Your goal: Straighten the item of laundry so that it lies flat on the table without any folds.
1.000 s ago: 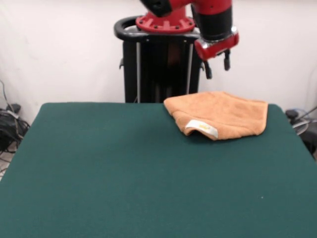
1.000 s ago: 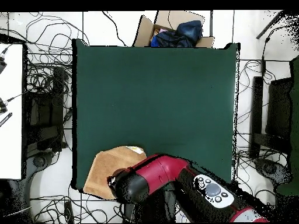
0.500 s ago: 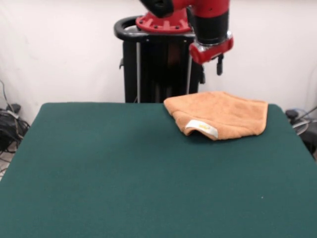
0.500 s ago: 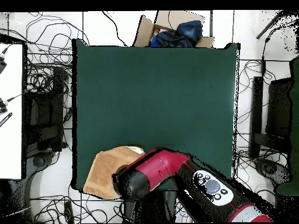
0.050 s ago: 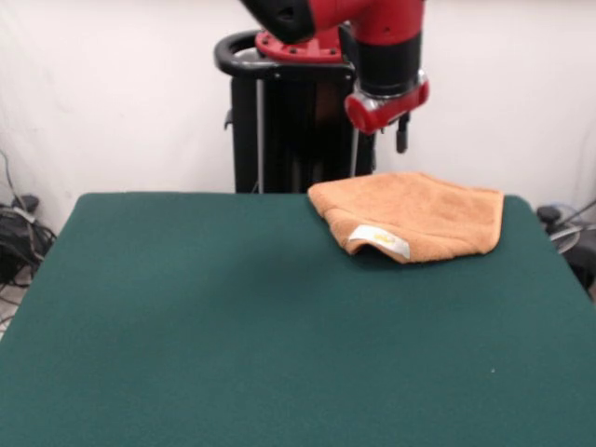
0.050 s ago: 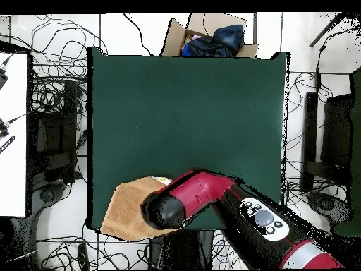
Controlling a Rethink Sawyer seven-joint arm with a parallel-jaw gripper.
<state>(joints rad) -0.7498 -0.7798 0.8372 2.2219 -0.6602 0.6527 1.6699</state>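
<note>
Approaching the towel is the step I am in: my end effector [image 5: 388, 137] hangs in the air above the far edge of the hand towel [image 5: 414, 216], not touching it and holding nothing. Only one dark finger shows clearly under the red wrist, so I cannot tell how wide the end effector stands apart. In the overhead view my arm covers it fully.

The orange-tan terry towel lies at one far corner of the green desk [image 5: 233, 326], close to my pedestal, and seen from above, part of it [image 6: 125, 208] reaches past the desk edge. It is folded over itself, with a thick rounded fold along the near side. A small white care tag [image 5: 380, 239] sticks out there at the front. No stripes are visible from this side.

For the next move I judge that I must come down on a loose edge, pinch only the upper layer, and pull it toward the open middle of the desk so the fold opens.
</note>
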